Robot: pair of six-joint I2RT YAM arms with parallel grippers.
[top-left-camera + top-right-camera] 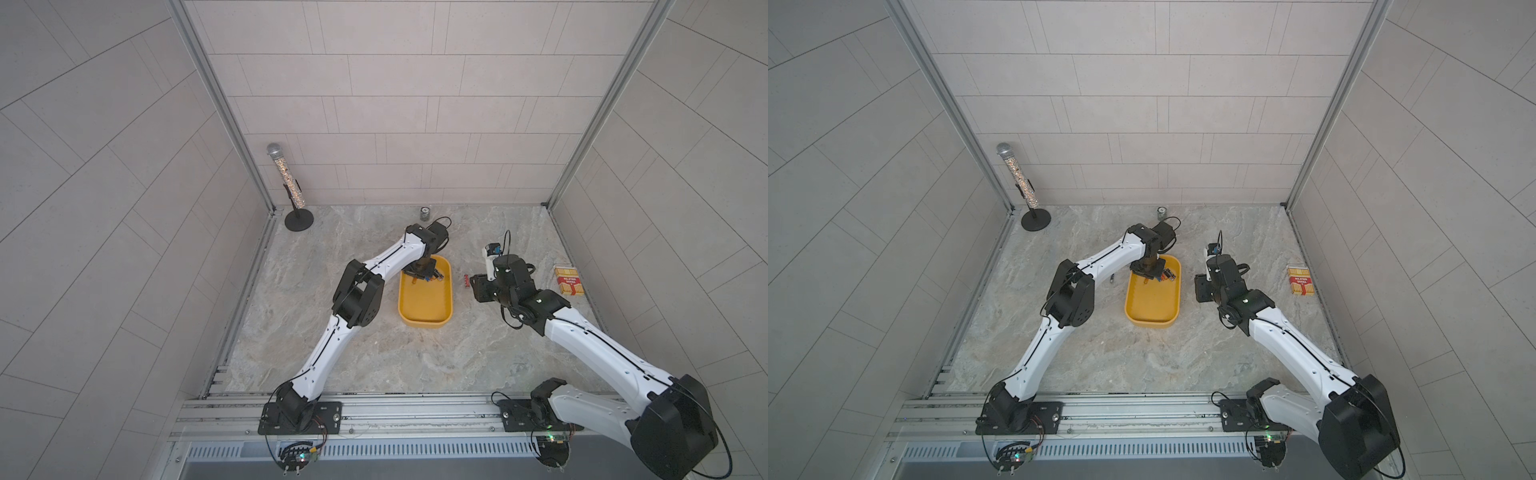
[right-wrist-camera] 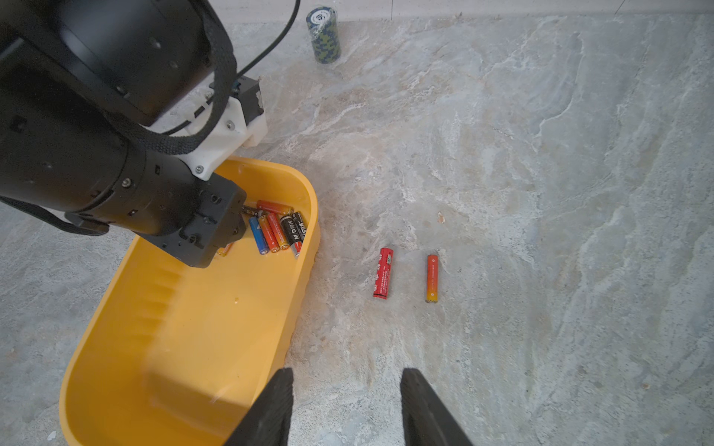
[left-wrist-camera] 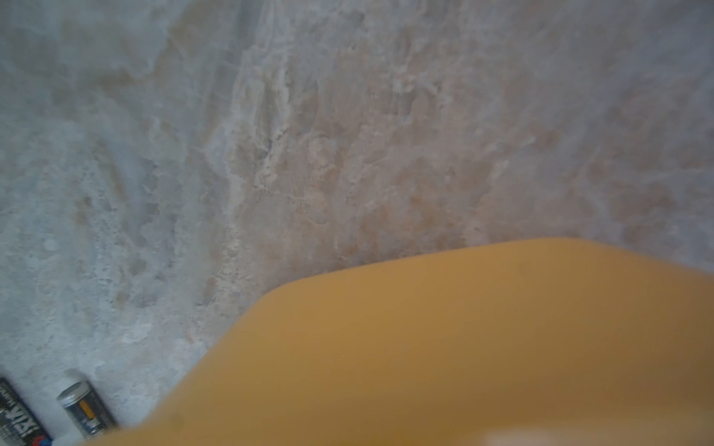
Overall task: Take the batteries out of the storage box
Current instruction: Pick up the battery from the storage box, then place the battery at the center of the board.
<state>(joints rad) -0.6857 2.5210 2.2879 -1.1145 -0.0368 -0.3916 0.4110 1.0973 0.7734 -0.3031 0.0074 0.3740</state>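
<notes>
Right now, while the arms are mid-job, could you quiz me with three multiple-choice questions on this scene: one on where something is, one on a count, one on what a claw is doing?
1. Where is the left gripper?
A) folded back at its base
B) down in the far end of the yellow storage box
C) raised high in the air

2. How many batteries lie on the table just ahead of the right gripper?
A) none
B) five
C) two

3. How do the right gripper's jaws stand?
A) open and empty
B) clamped on a battery
C) gripping the box rim

Answers:
1 B: both top views show it reaching into the box.
2 C: the right wrist view shows a red battery and an orange battery there.
3 A: bare table shows between its fingers.
</notes>
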